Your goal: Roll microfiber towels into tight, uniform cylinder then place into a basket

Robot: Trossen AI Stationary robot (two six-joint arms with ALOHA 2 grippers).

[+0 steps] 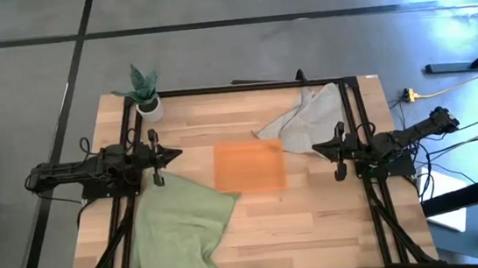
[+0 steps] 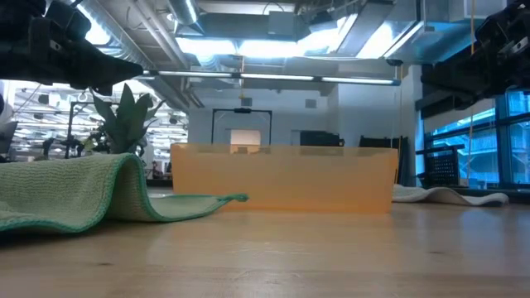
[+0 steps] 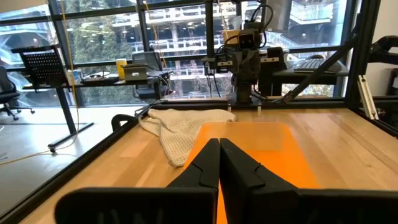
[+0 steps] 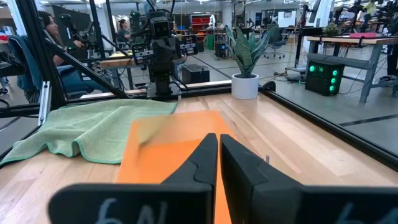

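Both arms' jaws are closed and empty beside the orange basket (image 1: 249, 166); white marks on the right wrist perhaps read "6N".

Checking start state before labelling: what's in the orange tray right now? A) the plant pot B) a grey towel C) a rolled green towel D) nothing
D: from above the orange tray shows only bare floor, the green towel lies flat beside its near left corner, the grey towel sits crumpled past its far right corner, and the plant pot stands at the table's far left.
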